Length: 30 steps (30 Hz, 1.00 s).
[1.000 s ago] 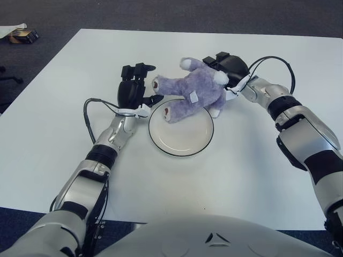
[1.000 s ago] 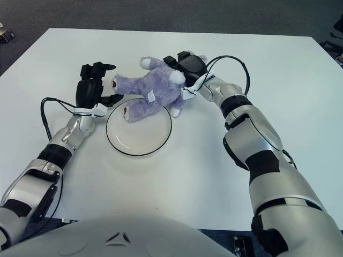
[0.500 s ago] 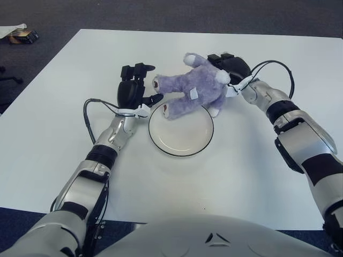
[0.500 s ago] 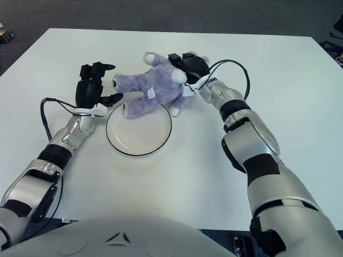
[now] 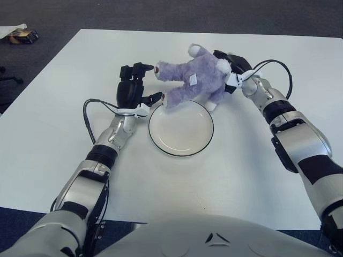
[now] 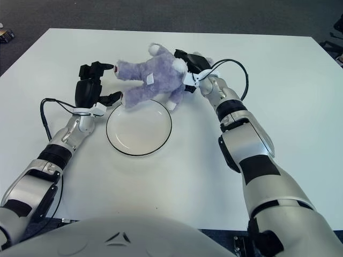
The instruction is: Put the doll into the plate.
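Doll point(image 5: 194, 80): purple plush, white paws and ear patches, a small white tag on its flank. It shows over the far rim of the plate point(image 5: 180, 127), body stretched across the view, legs pointing toward the left hand, head toward the right hand. One leg dips to the plate's far-left rim; whether it touches the rim I cannot tell. The doll is not lying in the plate.

Right hand point(image 5: 231, 68): black, at the doll's head end, fingers closed on the plush around the head and shoulder. Forearm runs back to the right, a black cable looping above the wrist.

Left hand point(image 5: 134, 88): black, just left of the plate's far-left rim, palm facing the doll's legs. Fingers upright and loosely spread, grasping nothing; one fingertip near a doll foot, contact not clear. A black cable loops off its wrist.

Plate: white, round, dark rim line, bare inside, flat on the table point(image 5: 64, 101). Table white, with dark carpet point(image 5: 161, 13) beyond it. A small dark object point(image 5: 22, 35) lies on the carpet at far left.
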Each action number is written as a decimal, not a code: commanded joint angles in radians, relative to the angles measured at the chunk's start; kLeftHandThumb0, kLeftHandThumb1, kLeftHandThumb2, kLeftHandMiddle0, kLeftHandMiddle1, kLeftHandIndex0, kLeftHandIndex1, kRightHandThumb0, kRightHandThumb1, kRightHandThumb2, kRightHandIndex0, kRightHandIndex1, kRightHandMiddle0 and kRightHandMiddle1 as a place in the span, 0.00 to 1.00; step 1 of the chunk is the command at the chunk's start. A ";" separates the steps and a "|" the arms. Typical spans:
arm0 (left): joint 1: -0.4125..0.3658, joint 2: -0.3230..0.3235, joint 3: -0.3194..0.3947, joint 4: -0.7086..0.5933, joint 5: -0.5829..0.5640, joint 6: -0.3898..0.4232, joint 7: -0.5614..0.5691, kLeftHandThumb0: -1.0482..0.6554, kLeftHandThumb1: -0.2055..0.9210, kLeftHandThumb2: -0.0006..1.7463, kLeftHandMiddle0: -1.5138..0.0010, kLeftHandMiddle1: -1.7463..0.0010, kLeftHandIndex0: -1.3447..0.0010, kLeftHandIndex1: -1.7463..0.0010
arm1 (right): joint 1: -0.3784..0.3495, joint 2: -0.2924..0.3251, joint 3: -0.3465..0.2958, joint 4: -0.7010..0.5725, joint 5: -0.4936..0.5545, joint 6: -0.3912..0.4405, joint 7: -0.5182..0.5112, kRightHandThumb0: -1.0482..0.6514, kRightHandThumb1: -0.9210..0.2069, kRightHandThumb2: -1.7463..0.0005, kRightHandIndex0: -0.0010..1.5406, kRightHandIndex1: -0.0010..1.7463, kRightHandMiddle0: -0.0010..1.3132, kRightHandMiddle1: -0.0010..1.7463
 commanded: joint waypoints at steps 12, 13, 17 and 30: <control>0.049 -0.008 -0.013 0.045 0.002 0.035 -0.005 0.30 0.78 0.47 0.98 0.35 1.00 0.28 | 0.007 0.071 -0.279 -0.087 0.385 0.343 0.463 0.62 0.80 0.07 0.57 0.93 0.46 1.00; 0.049 -0.008 -0.013 0.045 0.003 0.035 -0.004 0.30 0.78 0.47 0.98 0.35 1.00 0.28 | 0.007 0.075 -0.286 -0.102 0.398 0.363 0.478 0.62 0.79 0.08 0.57 0.93 0.45 1.00; 0.048 -0.007 -0.012 0.052 0.002 0.035 0.000 0.30 0.77 0.47 0.99 0.35 1.00 0.29 | 0.010 0.083 -0.315 -0.157 0.446 0.445 0.533 0.62 0.78 0.09 0.57 0.92 0.44 1.00; 0.037 -0.008 -0.008 0.082 -0.010 0.028 0.004 0.30 0.76 0.47 0.99 0.34 1.00 0.28 | 0.030 0.074 -0.338 -0.419 0.518 0.843 0.572 0.62 0.69 0.15 0.53 0.92 0.38 1.00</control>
